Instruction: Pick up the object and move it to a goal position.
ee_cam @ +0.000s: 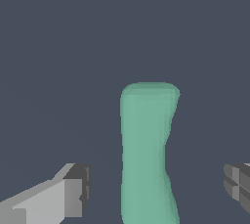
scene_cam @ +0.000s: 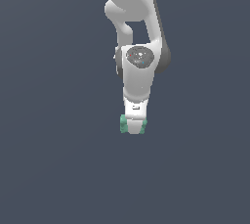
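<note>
In the exterior view, the white gripper (scene_cam: pixel 134 126) is seen pointing down from the Panda arm (scene_cam: pixel 139 69) over a plain dark grey-blue surface (scene_cam: pixel 49 169), and the teal-green block (scene_cam: pixel 123 124) is seen at its tip, showing on both sides of the white fingers. In the wrist view, the block (ee_cam: pixel 146 154) is seen between the two grey fingertips (ee_cam: pixel 78 189) — each is held well apart from it, so the fingers are spread and nothing is gripped.
</note>
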Motion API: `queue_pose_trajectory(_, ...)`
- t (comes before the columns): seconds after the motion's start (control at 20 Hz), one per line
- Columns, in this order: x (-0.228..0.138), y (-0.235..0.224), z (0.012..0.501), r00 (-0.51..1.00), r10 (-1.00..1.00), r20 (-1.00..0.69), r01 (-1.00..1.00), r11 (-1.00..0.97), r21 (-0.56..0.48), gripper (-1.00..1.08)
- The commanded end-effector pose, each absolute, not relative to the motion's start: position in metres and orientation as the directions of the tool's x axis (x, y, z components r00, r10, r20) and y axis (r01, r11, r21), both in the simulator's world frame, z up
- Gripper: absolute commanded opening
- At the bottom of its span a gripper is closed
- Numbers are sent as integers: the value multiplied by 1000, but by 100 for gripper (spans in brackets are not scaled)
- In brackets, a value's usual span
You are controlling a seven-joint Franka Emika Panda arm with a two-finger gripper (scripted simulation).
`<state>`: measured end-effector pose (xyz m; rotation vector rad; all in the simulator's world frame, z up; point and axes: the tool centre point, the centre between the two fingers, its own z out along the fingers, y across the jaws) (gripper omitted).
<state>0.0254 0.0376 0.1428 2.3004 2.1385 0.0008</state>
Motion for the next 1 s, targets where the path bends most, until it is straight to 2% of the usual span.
queue_pose_trajectory(0.0,25,37,136,72,997,0,997,-72,0,100)
queue_pose_trajectory(0.35,24,38,102,68,998,0,998,-68,0,100)
queue_pose_trajectory(0.6,25,38,96,68,998,0,998,-68,0,100)
queue_pose_trajectory(0.65,25,38,96,68,998,0,998,-68,0,-100)
queue_pose_trajectory(0.95,25,38,96,68,998,0,998,-68,0,-100)
